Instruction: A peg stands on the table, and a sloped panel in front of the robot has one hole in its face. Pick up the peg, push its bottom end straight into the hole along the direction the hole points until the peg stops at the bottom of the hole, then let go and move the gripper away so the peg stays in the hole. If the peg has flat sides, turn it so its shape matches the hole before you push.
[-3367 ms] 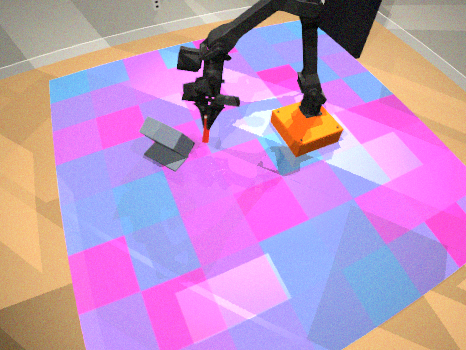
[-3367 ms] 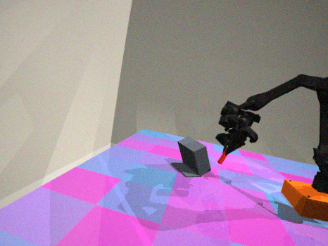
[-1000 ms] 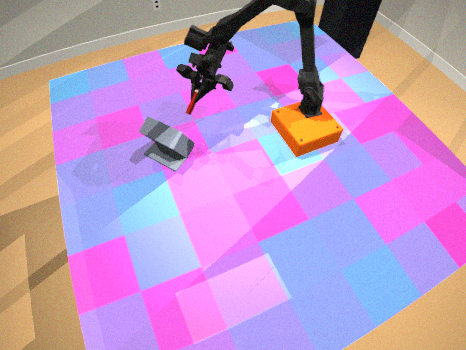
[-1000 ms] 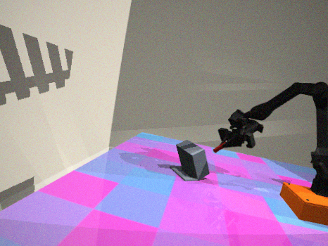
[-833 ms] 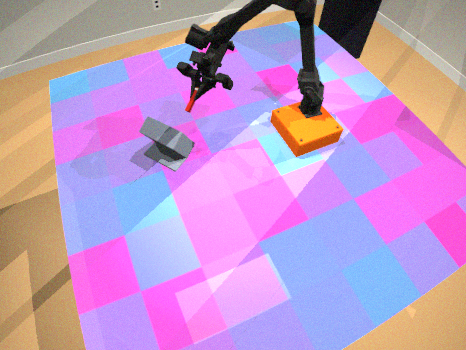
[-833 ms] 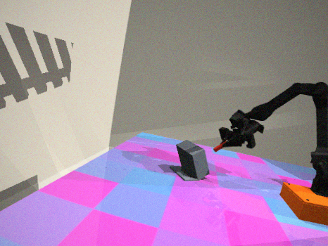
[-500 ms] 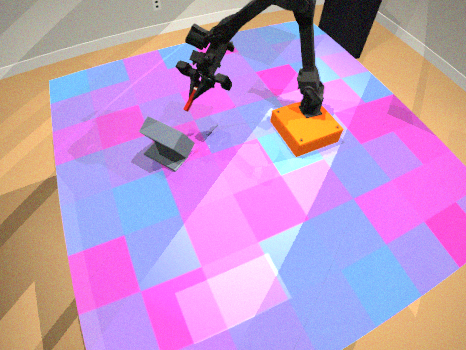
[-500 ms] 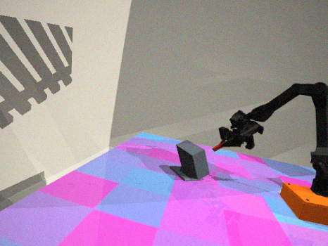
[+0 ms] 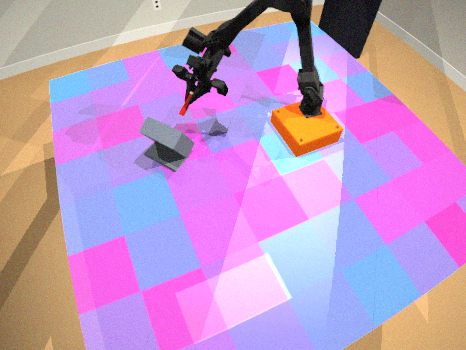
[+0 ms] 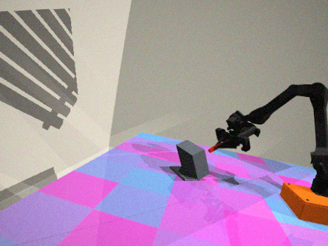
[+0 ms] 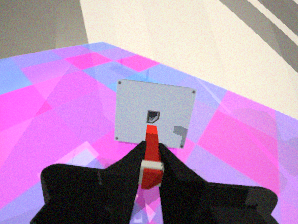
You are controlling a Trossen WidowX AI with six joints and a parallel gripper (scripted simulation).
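Black arm reaching forward above the table, hand (image 9: pixel 192 96) tilted downward, fingers clamped on red peg (image 9: pixel 186 105)

High top, low side exterior, close wrist view.

A bare indoor test room is showing here, more a robot lab than a home. Plain pale walls (image 10: pixel 211 53) are meeting a wood-coloured floor (image 9: pixel 30 210). A large checkered mat (image 9: pixel 280 210) of pink, purple and blue squares is covering the middle. A black robot arm (image 9: pixel 305 55) is rising from an orange base (image 9: pixel 306 129) near the mat's far right edge.
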